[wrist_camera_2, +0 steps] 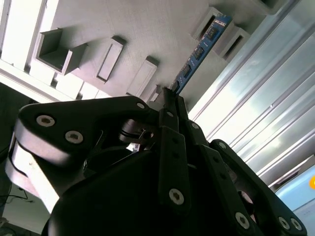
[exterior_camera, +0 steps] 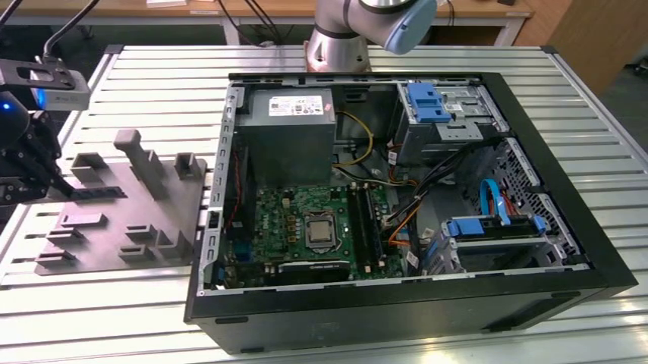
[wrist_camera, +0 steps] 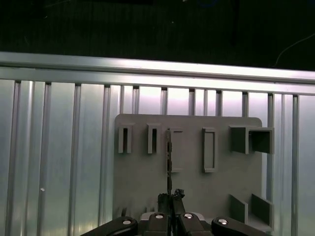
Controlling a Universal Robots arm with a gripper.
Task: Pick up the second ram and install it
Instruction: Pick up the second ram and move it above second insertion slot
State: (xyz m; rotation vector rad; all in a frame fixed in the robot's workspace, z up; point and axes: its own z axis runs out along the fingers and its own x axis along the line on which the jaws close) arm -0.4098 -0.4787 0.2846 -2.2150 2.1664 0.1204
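We are clenching the gripper (wrist_camera: 170,197) on one end of the second ram (wrist_camera: 169,157), held in the air above the grey fixture (wrist_camera: 138,179).

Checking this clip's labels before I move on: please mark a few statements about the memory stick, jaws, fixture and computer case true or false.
1. The jaws are shut on one end of the memory stick. True.
2. The memory stick is seated in the motherboard. False: it is above the grey fixture, outside the computer case.
3. The computer case lies open with its motherboard exposed. True.
4. The grey fixture sits to the exterior view's right of the computer case. False: it sits to the exterior view's left.
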